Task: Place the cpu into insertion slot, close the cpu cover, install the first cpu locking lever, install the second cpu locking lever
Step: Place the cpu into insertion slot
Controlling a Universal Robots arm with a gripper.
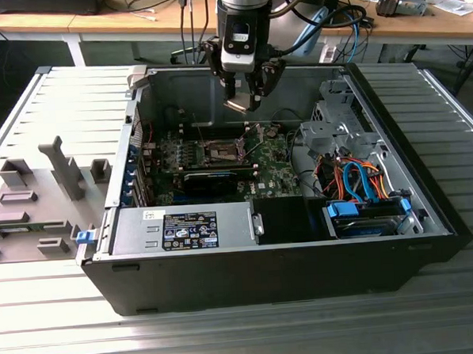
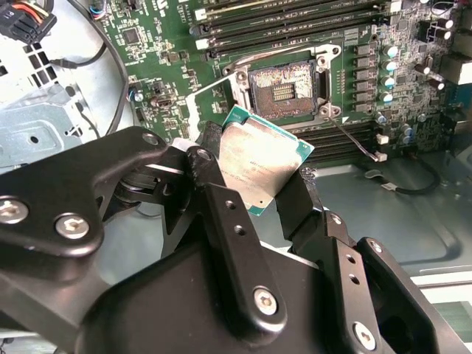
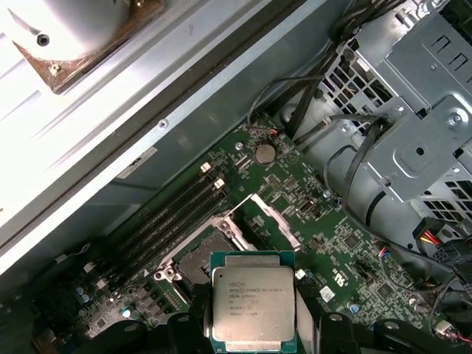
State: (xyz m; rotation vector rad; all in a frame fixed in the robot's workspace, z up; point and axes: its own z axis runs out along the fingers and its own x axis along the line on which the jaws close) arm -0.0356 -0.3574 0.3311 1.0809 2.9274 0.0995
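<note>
My gripper (image 1: 244, 104) hangs inside the open computer case (image 1: 428, 206), above the green motherboard (image 1: 260, 164). It is shut on the cpu (image 2: 262, 158), a flat square chip with a silvery top and a green rim, pinched by its two opposite edges between the black fingers (image 2: 210, 177). In the first wrist view the cpu (image 3: 253, 306) sits level, metal top facing the camera. The insertion slot (image 2: 284, 85) lies bare on the board below, a short way off from the chip, with its metal cover frame (image 3: 267, 215) raised open beside it.
A grey drive cage (image 1: 337, 128) and orange and blue cables (image 1: 356, 179) fill the case on the exterior view's right. A power supply (image 1: 184, 227) lines the near wall. Memory slots (image 2: 295, 22) flank the socket. Grey fixtures (image 1: 61, 166) stand outside the case.
</note>
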